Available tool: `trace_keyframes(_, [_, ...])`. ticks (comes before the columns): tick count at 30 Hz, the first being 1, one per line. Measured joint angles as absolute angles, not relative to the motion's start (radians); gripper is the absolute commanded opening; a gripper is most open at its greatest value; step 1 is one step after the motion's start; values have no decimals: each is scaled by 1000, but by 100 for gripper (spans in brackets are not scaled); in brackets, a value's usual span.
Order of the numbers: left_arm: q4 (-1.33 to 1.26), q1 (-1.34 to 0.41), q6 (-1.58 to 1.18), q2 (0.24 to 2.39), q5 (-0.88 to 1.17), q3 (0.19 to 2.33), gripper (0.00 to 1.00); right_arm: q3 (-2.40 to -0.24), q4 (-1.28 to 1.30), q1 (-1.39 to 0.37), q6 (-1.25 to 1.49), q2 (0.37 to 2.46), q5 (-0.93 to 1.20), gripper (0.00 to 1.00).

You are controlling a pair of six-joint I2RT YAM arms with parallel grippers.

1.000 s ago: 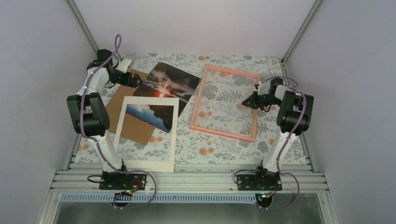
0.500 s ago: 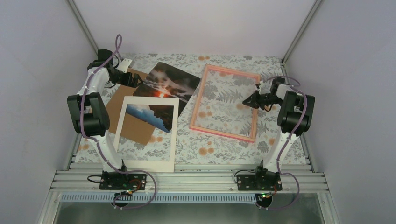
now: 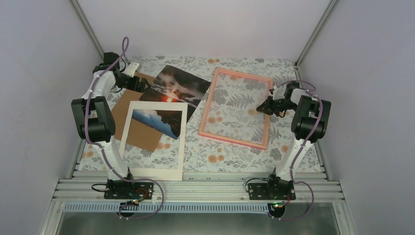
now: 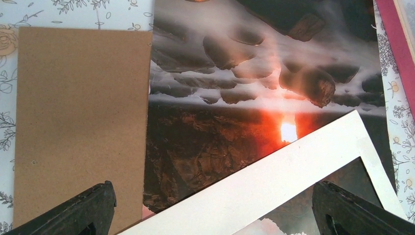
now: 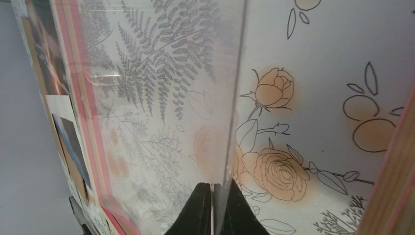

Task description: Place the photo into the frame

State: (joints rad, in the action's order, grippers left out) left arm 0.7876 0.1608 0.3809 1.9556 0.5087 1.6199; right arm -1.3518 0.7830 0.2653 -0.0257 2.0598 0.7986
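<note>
The photo (image 3: 177,87) lies face up at the back, its near corner under a white card mat (image 3: 152,147). In the left wrist view the photo (image 4: 235,98) shows its orange sun. My left gripper (image 3: 142,84) hovers over the photo's left edge. It (image 4: 213,215) is open, with nothing between its fingers (image 4: 93,210). The pink frame (image 3: 210,110) lies flat to the right of the photo. My right gripper (image 3: 261,105) is at the frame's right side. It (image 5: 213,191) is shut on the edge of the clear pane (image 5: 161,98), which stands tilted up off the frame (image 5: 397,166).
A brown board (image 3: 128,110) lies under the mat and left of the photo; it (image 4: 78,112) fills the left of the left wrist view. The flowered tablecloth (image 3: 230,156) covers the table. Walls and metal posts close in the sides.
My right gripper has drawn a little to the right with the pane's edge. The left arm has barely shifted.
</note>
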Motion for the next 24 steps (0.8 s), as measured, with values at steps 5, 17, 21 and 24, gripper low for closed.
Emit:
trace_keyframes(5, [788,160,381,1964,508,1621,100,-1351,783,265,-26,2060,789,4])
trace_keyframes(17, [788,160,381,1974,509,1631,100,-1352,788,273,-33,2060,757,4])
trace_keyframes(21, [788,160,381,1974,509,1631,100,-1352,789,276,-35,2060,747,4])
trace_keyframes(24, [788,160,381,1975,509,1631,100,-1351,789,276,-37,2060,746,4])
